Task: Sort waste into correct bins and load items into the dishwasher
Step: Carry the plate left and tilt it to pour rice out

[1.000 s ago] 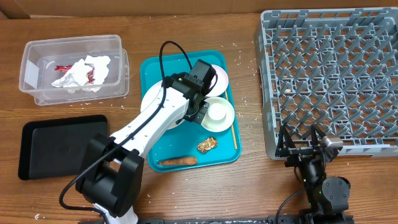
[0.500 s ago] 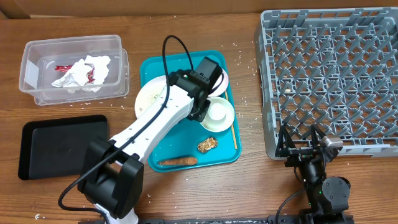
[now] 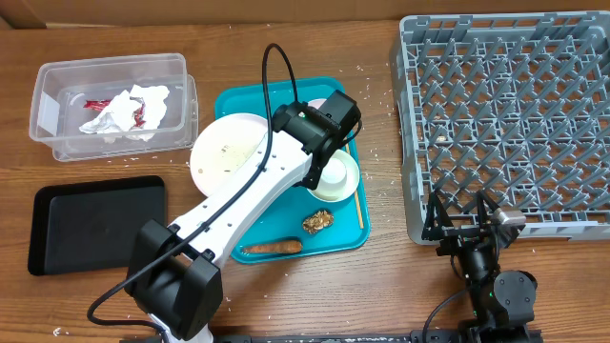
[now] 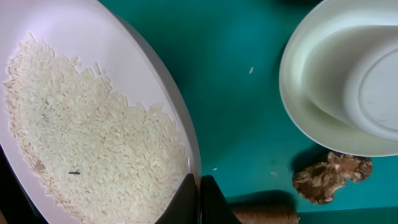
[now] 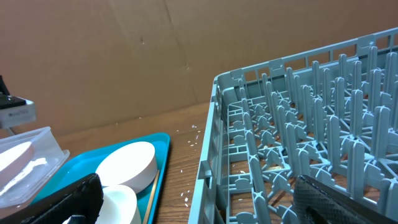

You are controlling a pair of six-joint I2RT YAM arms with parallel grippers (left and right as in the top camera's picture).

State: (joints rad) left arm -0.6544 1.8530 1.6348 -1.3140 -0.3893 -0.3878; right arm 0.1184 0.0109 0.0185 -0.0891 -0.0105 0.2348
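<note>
Left tool (image 4: 198,188) pinching plate (image 4: 81,25) rim | bowl (image 4: 311,78), food lump (image 4: 331,178) beside

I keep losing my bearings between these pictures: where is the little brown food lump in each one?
Overhead: the brown food lump lies near the front of the teal tray, just below the white bowl.
Left wrist: lower right, under the bowl's rim.
Right wrist: not in it.
Shared landmark: the teal tray.
</note>
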